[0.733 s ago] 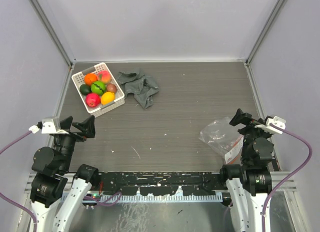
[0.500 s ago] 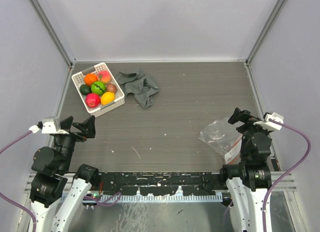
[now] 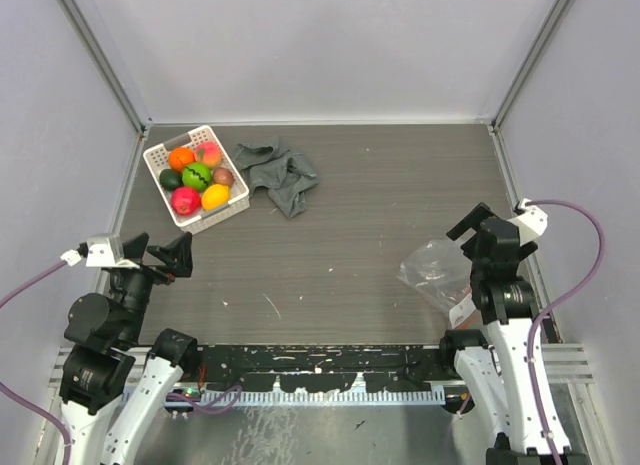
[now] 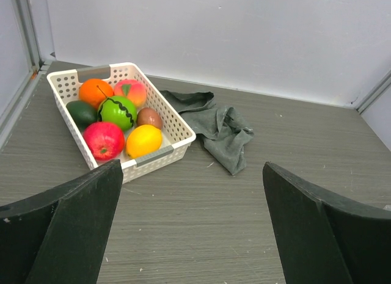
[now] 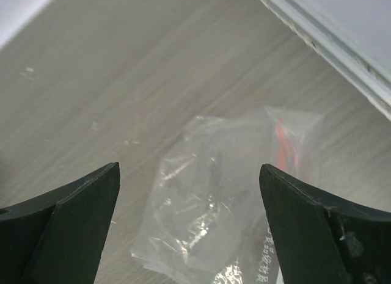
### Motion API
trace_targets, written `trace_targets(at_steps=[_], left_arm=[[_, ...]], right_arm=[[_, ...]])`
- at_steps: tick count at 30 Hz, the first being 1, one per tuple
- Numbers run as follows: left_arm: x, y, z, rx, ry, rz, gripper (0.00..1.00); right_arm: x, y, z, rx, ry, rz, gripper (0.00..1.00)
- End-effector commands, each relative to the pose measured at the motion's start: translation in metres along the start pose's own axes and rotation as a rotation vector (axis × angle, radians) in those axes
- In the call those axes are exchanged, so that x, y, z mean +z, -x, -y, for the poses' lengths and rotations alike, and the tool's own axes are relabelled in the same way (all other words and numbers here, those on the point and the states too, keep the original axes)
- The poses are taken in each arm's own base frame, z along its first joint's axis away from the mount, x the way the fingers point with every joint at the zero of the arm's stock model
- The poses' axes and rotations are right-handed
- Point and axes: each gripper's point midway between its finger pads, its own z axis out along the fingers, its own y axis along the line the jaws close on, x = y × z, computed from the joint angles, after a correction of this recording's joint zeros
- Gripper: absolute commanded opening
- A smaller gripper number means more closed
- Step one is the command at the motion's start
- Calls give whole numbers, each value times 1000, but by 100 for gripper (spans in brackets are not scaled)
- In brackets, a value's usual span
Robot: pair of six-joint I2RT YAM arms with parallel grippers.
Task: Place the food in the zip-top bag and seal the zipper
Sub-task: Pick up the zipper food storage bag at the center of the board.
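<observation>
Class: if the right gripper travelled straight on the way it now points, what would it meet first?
Most likely the zip-top bag. In the wrist view it lies crumpled on the table directly ahead of the right gripper, framed by its open fingers. How far off is unclear.

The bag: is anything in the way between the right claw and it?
No, nothing visible is in the way. The right gripper is open and aimed straight at the zip-top bag lying just ahead of it.
</observation>
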Motion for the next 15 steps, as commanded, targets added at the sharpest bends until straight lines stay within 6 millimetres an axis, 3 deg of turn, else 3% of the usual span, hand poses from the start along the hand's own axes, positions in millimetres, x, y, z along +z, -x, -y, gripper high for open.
trace_targets(at_steps=[1, 15], left_arm=[[-1, 15, 2, -6, -10, 64, 98], [-6, 18, 3, -9, -25, 81, 98]], right_arm=[[9, -11, 23, 75, -177, -45, 100], [31, -74, 55, 98, -357, -180, 100]])
